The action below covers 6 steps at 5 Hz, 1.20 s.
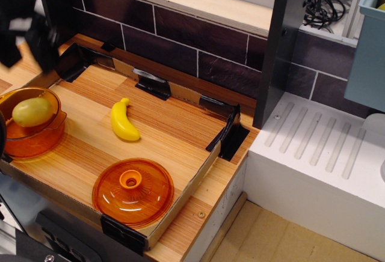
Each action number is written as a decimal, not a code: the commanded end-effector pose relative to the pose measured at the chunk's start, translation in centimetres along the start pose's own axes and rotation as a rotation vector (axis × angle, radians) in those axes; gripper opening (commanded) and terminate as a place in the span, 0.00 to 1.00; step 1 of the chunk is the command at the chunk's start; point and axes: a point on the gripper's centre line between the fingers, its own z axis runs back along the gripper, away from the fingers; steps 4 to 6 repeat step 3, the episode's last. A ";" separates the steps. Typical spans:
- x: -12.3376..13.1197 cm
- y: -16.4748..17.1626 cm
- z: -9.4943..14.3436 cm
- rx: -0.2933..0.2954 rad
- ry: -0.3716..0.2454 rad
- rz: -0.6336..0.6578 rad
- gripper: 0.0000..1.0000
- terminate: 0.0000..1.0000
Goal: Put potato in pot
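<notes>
The pale-yellow potato (31, 112) lies inside the translucent orange pot (35, 143) at the left edge of the wooden tray. My gripper (27, 57) is a blurred black shape at the top left, above and behind the pot. Its two fingers stand apart with bare wood showing between them, and it holds nothing. It is clear of the potato and the pot rim.
A yellow banana (123, 121) lies mid-tray. A flat orange domed lid (133, 191) with a knob sits at the tray's front. A dark tiled wall (180, 33) runs behind, a dark post (283, 45) stands on the right, and a white ribbed drainboard (325, 148) lies beyond it.
</notes>
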 end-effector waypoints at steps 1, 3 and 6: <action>4.7 -3.1 5.0 0.033 -0.052 0.068 1.00 0.00; 4.7 -3.1 5.0 0.033 -0.052 0.068 1.00 1.00; 4.7 -3.1 5.0 0.033 -0.052 0.068 1.00 1.00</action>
